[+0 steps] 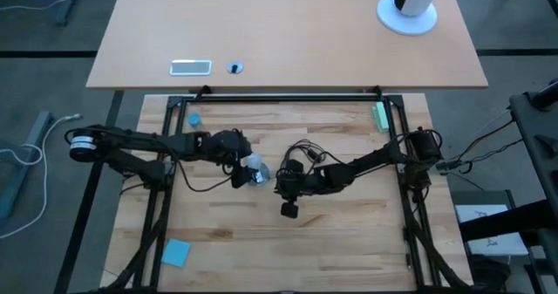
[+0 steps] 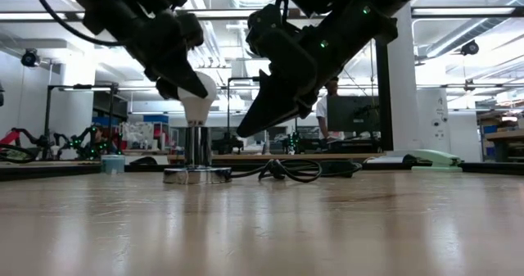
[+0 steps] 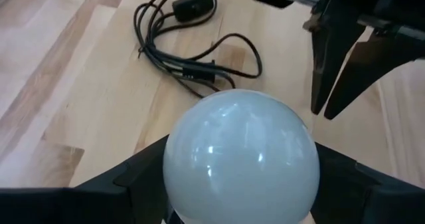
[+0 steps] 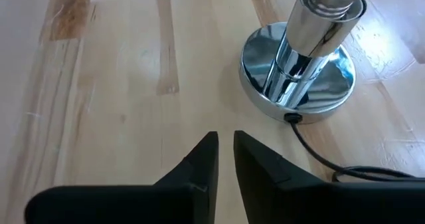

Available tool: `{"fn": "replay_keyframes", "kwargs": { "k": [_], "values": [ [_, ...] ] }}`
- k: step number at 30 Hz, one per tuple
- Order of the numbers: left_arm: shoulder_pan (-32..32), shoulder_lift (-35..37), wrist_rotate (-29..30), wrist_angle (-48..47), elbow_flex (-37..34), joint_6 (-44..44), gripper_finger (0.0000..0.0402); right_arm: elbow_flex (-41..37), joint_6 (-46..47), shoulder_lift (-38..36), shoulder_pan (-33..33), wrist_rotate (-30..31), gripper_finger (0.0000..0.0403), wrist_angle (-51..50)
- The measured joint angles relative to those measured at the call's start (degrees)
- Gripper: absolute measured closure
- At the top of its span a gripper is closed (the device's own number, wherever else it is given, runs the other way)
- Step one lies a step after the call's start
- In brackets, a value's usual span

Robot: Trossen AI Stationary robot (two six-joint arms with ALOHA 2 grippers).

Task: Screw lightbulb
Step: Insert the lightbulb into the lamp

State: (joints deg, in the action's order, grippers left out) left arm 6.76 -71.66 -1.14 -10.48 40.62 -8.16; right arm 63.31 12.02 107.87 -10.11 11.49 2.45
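So I had the left gripper (image 3: 239,184) closed around the bulb (image 3: 240,154), its fingers (image 3: 126,177) pressed on both sides of the white globe. That bulb sat upright in the chrome socket (image 4: 297,64), base in the tube. My right gripper (image 4: 224,159) hung just beside the socket, clear of it, fingers nearly together and holding nothing, above the table (image 1: 349,233), near the cord (image 3: 192,58)

White frosted lightbulb (image 2: 197,93) stands upright atop the chrome socket (image 2: 196,149)
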Motion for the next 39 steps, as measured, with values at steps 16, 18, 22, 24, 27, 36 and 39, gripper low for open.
{"fn": "replay_keyframes", "kwargs": {
  "k": [16,18,22,24,27,36,39],
  "values": [
    [0.0,0.1,0.0,1.7,-1.5,-0.9,0.0112,0.0,-1.3,0.1,0.0,0.0,0.0363,2.9],
    [0.0,0.2,0.0,1.7,-1.5,-0.9,0.0116,0.0,-1.2,0.1,0.0,0.0,0.0363,2.9],
    [0.0,1.0,0.1,1.6,-1.5,-1.1,0.0122,0.0,-1.2,0.1,0.0,0.1,0.036,2.9],
    [0.0,1.5,0.1,1.5,-1.5,-1.4,0.0122,0.0,-1.2,0.1,0.0,0.1,0.036,2.9],
    [0.0,2.1,0.1,1.1,-1.5,-1.4,0.0115,0.0,-1.2,0.1,0.0,0.1,0.0362,2.8],
    [0.0,1.9,0.1,-1.0,-1.5,-1.6,0.0104,0.0,-1.1,0.1,0.0,0.1,0.0359,2.8],
    [0.0,2.0,0.1,-0.5,-1.4,-1.7,0.0111,0.0,-1.1,0.1,0.0,0.2,0.0358,2.8]
  ]
}}
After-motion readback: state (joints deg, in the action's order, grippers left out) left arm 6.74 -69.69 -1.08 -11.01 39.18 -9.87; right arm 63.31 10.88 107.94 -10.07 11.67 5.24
